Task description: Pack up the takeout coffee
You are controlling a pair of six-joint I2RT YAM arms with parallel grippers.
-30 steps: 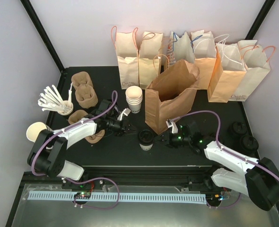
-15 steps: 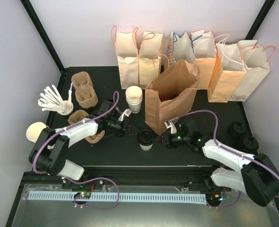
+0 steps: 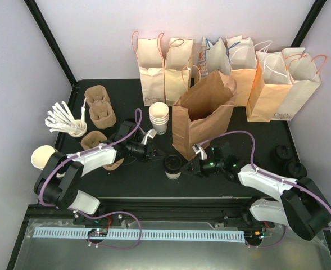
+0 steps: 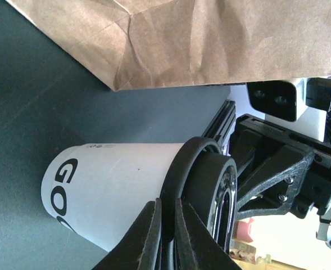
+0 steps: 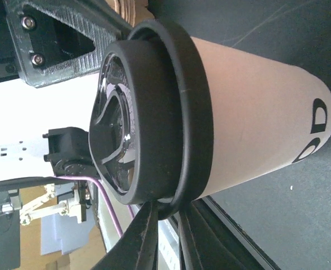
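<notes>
The takeout coffee (image 3: 172, 167), a small white cup with a black lid, stands on the black table in front of an open brown bag (image 3: 202, 121). My left gripper (image 3: 159, 157) is at its left side. In the left wrist view the left gripper (image 4: 167, 205) is closed on the rim of the lid (image 4: 210, 191). My right gripper (image 3: 189, 168) is at the cup's right side. In the right wrist view the right gripper (image 5: 168, 211) pinches the rim of the lid (image 5: 148, 112) from the opposite side. The cup's wall (image 5: 255, 112) shows black lettering.
A row of handled paper bags (image 3: 154, 67) lines the back. A stack of white cups (image 3: 159, 118) stands left of the open bag. Pulp cup carriers (image 3: 100, 109), a cup of white spoons (image 3: 69, 121) and a stack of cups sit left. Black lid stacks (image 3: 282, 153) sit right.
Both grippers have moved inward to the coffee cup from either side and now meet the lid's rim. The cup has stayed in place.
</notes>
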